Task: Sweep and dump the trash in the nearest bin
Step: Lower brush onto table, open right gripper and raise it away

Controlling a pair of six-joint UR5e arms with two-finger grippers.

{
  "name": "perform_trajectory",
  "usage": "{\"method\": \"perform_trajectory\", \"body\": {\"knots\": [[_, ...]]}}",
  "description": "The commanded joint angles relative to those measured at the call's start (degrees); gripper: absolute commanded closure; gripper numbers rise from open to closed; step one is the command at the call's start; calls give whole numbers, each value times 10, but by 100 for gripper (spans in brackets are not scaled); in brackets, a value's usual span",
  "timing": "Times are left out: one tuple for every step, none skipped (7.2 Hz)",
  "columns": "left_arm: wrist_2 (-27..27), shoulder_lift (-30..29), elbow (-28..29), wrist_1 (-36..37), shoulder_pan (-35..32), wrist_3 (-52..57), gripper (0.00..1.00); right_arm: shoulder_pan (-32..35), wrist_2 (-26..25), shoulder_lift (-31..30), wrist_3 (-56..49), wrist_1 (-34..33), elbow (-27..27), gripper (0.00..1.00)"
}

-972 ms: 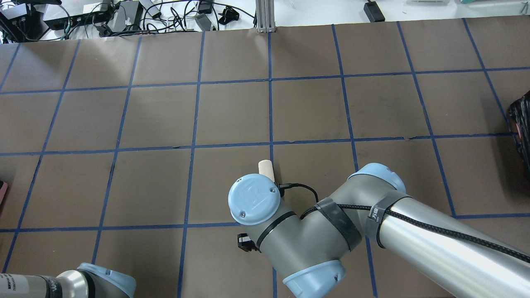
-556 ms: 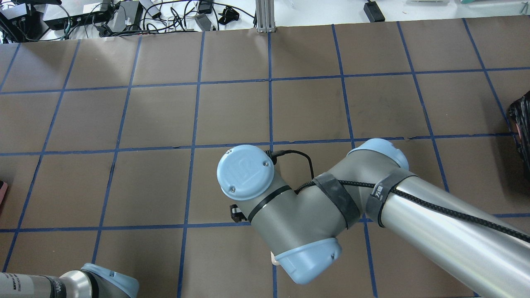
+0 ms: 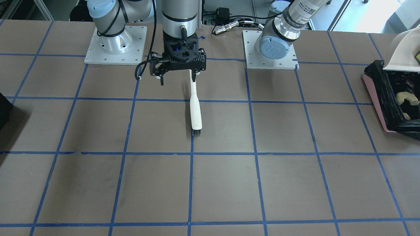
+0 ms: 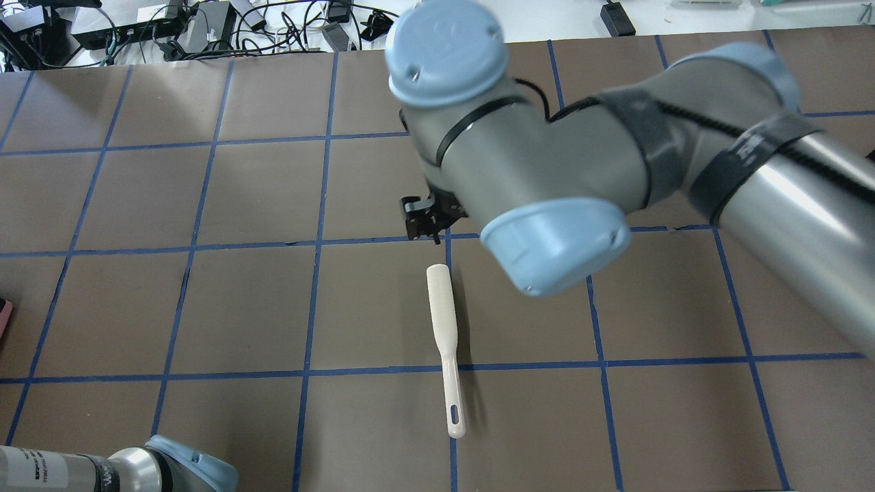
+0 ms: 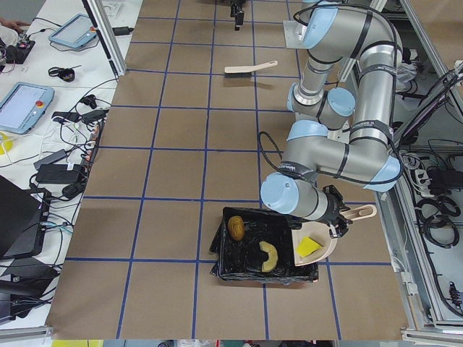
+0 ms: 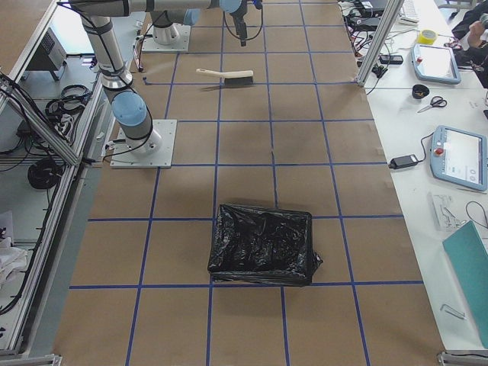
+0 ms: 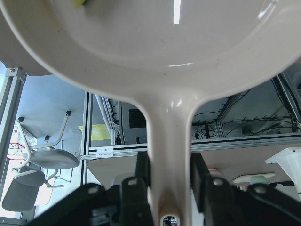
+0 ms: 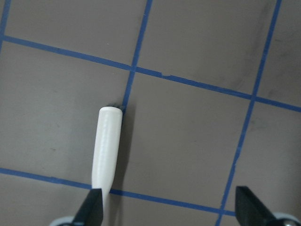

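Observation:
The pink bin (image 5: 224, 253) with its black bag holds the golden-brown lump (image 5: 236, 228) and the tan croissant twist (image 5: 269, 255). It also shows in the front-facing view (image 3: 374, 90). My left gripper (image 7: 169, 174) is shut on the handle of a cream dustpan (image 5: 318, 242), which is tilted over the bin's edge. The yellow-green cube (image 5: 307, 247) lies in the pan. My right gripper (image 3: 178, 78) is open and empty, raised above the bristle end of a white brush (image 3: 196, 111). The brush lies flat on the table (image 4: 443, 328).
A second box wrapped in black plastic (image 6: 263, 244) stands at the table's end on my right. The arm bases (image 3: 115, 44) stand at the near edge. Cables and electronics (image 4: 171, 27) lie beyond the far edge.
My right arm has risen and moved toward the far side, off the brush. The brush lies where it was, now uncovered.

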Motion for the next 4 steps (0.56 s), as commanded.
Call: {"method": "perform_trajectory", "body": {"knots": [[22,3,-9,-19,-1,-18,100,-114,1,-30,-133,54,-36,0],[29,2,-5,-13,-8,-25,100,-164,2,-43,-173,75,-36,0],[33,1,0,-10,-39,-26,100,-205,3,-52,-186,87,-35,0],[33,6,4,-11,-53,-25,100,-220,3,-54,-197,89,-34,1]]}}
